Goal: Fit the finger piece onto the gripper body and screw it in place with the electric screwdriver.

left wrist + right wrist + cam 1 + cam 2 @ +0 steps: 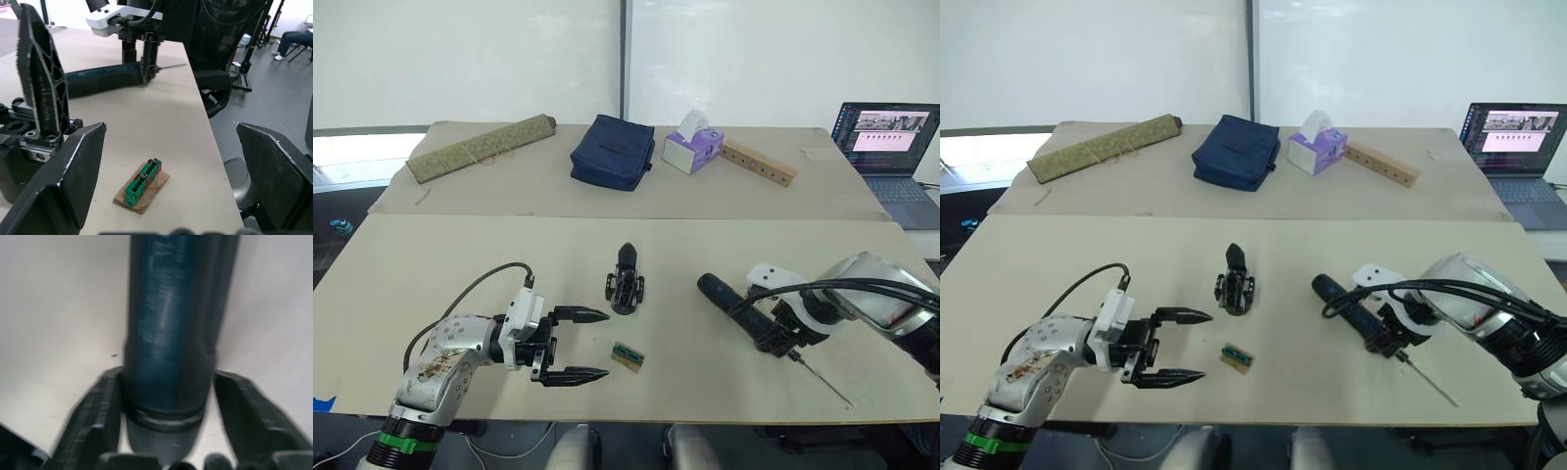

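Right gripper [781, 338]: fingers straddle the electric screwdriver [744, 309], which lies near the counter's front-right edge; can't tell if they're clamped yet. It's stiff, prob. heavy, smooth — grip near the bit end. Left gripper [576, 344]: fingers spread, empty. Finger piece [626, 257] touches the gripper body [624, 290], mid-counter.

Left tool [570, 344] gapes wide; right tool [781, 336] points down, fingers around the screwdriver.
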